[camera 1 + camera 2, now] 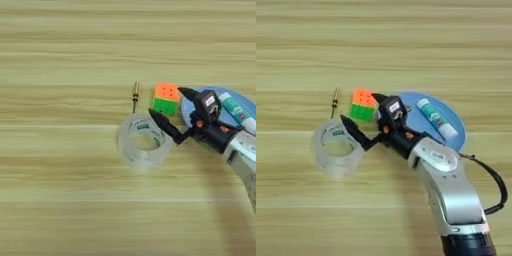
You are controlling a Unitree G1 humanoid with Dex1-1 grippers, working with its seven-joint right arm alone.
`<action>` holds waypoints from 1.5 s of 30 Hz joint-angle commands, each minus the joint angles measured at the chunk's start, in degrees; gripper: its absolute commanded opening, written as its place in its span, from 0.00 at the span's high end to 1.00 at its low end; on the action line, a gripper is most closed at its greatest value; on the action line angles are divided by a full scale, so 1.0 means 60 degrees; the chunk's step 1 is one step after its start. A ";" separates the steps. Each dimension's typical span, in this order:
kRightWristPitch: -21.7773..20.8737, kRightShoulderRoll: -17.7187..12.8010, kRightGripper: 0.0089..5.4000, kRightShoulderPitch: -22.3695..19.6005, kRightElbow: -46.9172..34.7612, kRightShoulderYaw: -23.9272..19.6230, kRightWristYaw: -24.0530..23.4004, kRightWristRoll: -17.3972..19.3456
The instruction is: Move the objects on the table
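4 small objects sit near the middle-right of the tabletop. Only 1 is in a container: the glue stick lies inside a shallow blue plate. Just left of the plate stands the puzzle cube, and beside it lies the tiny screwdriver. Below them rests the clear tape roll. The right gripper has its 2 black fingers spread wide, 1 over the roll's right rim, 1 at the cube's upper right corner.
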 commanded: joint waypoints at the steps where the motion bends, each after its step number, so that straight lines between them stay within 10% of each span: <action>1: 0.0201 -0.0208 0.00 -0.0289 -0.0354 -0.0006 -0.0142 -0.0075; 17: 0.0953 -0.0118 0.00 -0.0304 0.0062 0.0145 -0.0181 -0.0257; 45: 0.1002 0.0252 0.52 -0.0363 0.1009 0.0351 -0.0206 -0.0391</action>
